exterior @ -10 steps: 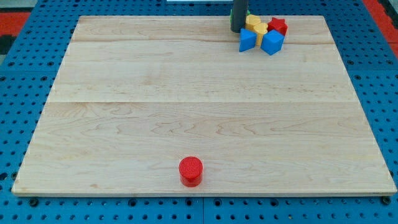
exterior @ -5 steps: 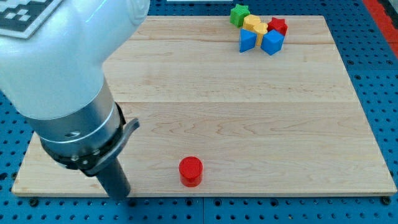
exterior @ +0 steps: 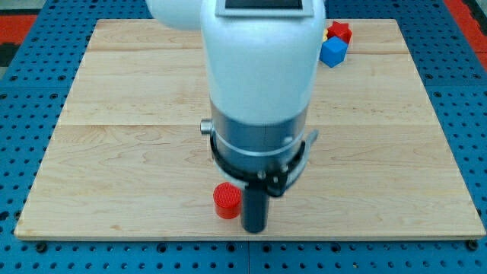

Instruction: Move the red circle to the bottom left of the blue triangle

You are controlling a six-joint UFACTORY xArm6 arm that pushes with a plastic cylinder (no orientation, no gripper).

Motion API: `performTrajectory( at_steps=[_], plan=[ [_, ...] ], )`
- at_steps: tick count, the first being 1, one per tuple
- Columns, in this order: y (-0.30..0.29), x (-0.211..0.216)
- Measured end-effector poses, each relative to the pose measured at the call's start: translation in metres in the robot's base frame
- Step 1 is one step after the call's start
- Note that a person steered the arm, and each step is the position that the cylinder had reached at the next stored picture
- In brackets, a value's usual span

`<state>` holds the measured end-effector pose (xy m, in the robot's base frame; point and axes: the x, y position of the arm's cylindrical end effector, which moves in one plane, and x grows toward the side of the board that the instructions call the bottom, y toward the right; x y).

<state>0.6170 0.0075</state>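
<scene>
The red circle (exterior: 226,201) lies near the board's bottom edge, a little left of centre. My tip (exterior: 253,227) stands just to its right and slightly below, touching or nearly touching it. The arm's white and grey body fills the middle of the view and hides the blue triangle. At the view's top right only a blue cube (exterior: 333,51) and a red star-shaped block (exterior: 339,31) show beside the arm.
The wooden board (exterior: 114,152) lies on a blue pegboard surface (exterior: 23,114). The other blocks of the top-right cluster are hidden behind the arm.
The arm has swung from the board's bottom left to the right of the red circle. The red circle has shifted slightly left. The arm now hides the green, yellow and blue triangle blocks.
</scene>
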Motion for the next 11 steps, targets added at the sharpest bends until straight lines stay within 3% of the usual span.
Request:
performTrajectory(
  at_steps=[1, 4, 5, 11],
  plan=[
    [-0.019, 0.0],
    [-0.071, -0.097],
    [-0.109, -0.1],
    [0.058, -0.28]
  ],
)
